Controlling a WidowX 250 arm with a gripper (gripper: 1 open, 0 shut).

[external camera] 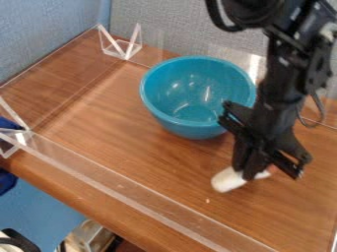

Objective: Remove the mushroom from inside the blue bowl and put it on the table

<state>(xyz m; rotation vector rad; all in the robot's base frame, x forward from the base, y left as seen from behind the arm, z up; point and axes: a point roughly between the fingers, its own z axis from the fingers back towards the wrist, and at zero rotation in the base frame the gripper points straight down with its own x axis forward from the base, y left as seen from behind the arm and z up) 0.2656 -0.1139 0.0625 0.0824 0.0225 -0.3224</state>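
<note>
**A:** One arm only, black, reaching down from the upper right. Where is the mushroom (pixel 232 180)?

**B:** Out of the bowl (pixel 195 95). It sits low at the tips of the fingers (pixel 245 173), to the right of and nearer than the bowl, over bare wood. It shows on both sides of the black tips: a white, rounded end to the left and a thinner pale part to the right.

**A:** Is it down on the surface (pixel 118 108)?

**B:** It is at or just above the wood. I cannot tell whether it touches.

**A:** And the fingers?

**B:** Narrow, pinched on the mushroom, pointing straight down.

**A:** What about the bowl?

**B:** Turquoise, glossy, upright, towards the back middle. Nothing shows inside it but a pale glare on the inner wall. It stands apart from the fingers.

**A:** Any writing, labels, brands?

**B:** None that I can read, neither on the arm nor on the bowl. The picture is small and soft.

**A:** What else is there?

**B:** Low clear walls (pixel 79 162) edge the wood, with clear triangular brackets (pixel 121 43) at the far left corner. A blue backdrop (pixel 46 25) stands behind.
</note>
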